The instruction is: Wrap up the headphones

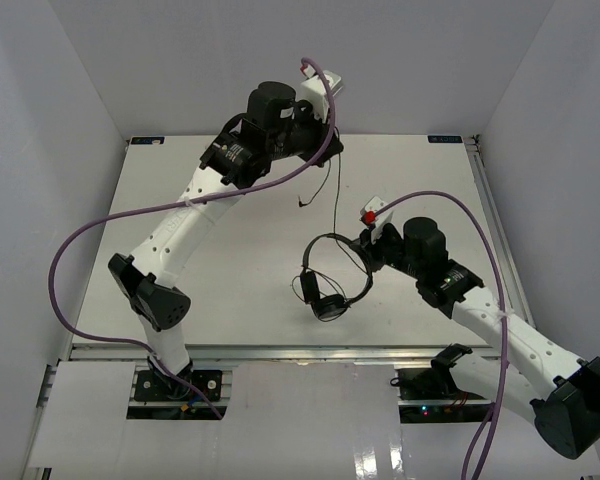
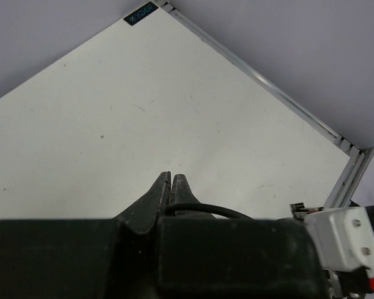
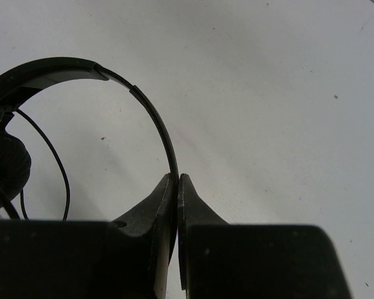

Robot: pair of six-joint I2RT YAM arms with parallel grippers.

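Observation:
The black headphones (image 1: 332, 278) hang above the middle of the white table, earcups low at the left. My right gripper (image 1: 365, 243) is shut on their thin headband (image 3: 154, 118); in the right wrist view (image 3: 177, 180) the band runs between the closed jaws, and one earcup (image 3: 5, 167) shows at the left edge. The thin black cable (image 1: 336, 190) rises from the headphones to my left gripper (image 1: 332, 145), held high near the back of the table. In the left wrist view (image 2: 171, 179) the jaws are shut on the cable (image 2: 218, 213), which curves off to the right. The cable's plug end (image 1: 302, 203) dangles free.
The white table (image 1: 230, 260) has a metal rail along its right and front edges. Grey walls enclose the cell on three sides. Thick purple cables (image 1: 110, 215) loop from each arm. A red-and-white part on the right wrist (image 1: 372, 212) also shows in the left wrist view (image 2: 349, 237).

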